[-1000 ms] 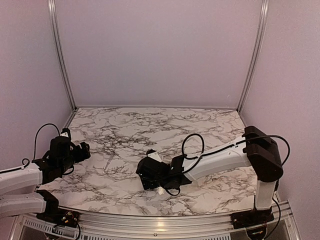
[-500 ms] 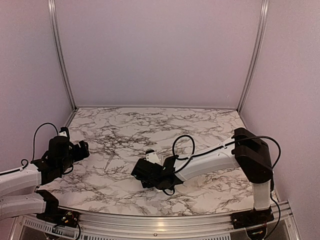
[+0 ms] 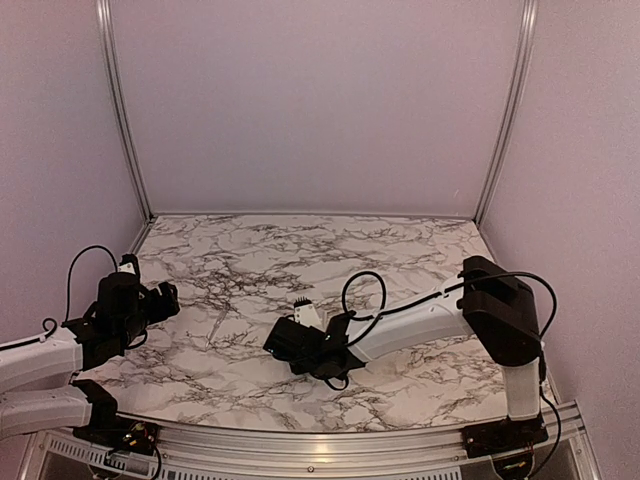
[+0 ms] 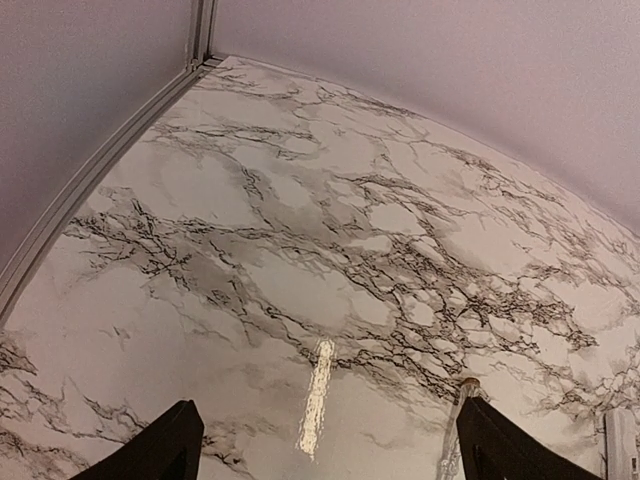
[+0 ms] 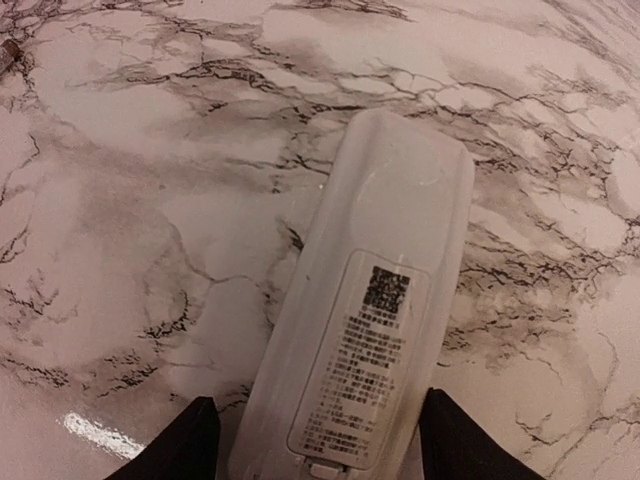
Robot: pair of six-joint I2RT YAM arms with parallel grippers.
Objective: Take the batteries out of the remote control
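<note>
The remote control (image 5: 385, 250) lies flat on the marble surface (image 3: 400, 250), label side up, just toward 6 o'clock from the middle. The right tool (image 5: 318, 440) straddles its near end, one finger close beside each long edge; whether they pinch it I cannot tell. The left tool (image 3: 163, 297) hovers at 8 o'clock, jaws wide apart and empty, with a thin pale strip (image 4: 318, 405) lying ahead of it.
</note>
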